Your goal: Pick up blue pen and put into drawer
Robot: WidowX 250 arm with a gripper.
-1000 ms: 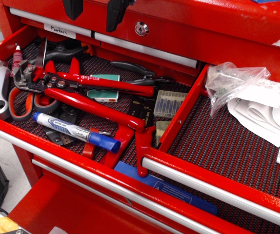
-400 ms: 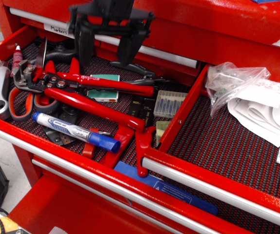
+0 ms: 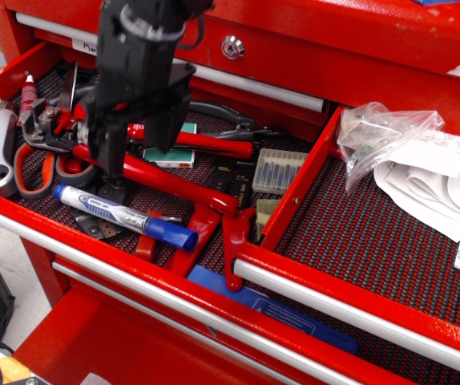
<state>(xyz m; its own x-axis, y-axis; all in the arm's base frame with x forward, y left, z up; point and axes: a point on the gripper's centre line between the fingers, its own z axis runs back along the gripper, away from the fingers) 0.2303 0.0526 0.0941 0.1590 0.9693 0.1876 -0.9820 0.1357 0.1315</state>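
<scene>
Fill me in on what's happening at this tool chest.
A robot arm's black tool hangs low over the left drawer, just above the blue pen. The pen lies untouched at the drawer's front edge, among red-handled pliers. The drawer on the right, with white papers and a clear bag, stands open. Whether the tool's jaws are open is unclear.

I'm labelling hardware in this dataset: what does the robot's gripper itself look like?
The gripper is all black: a rounded, mostly matte housing widening into jointed linkages with two black fingers. A black cable loops near its top. No markings or coloured parts are visible.
</scene>
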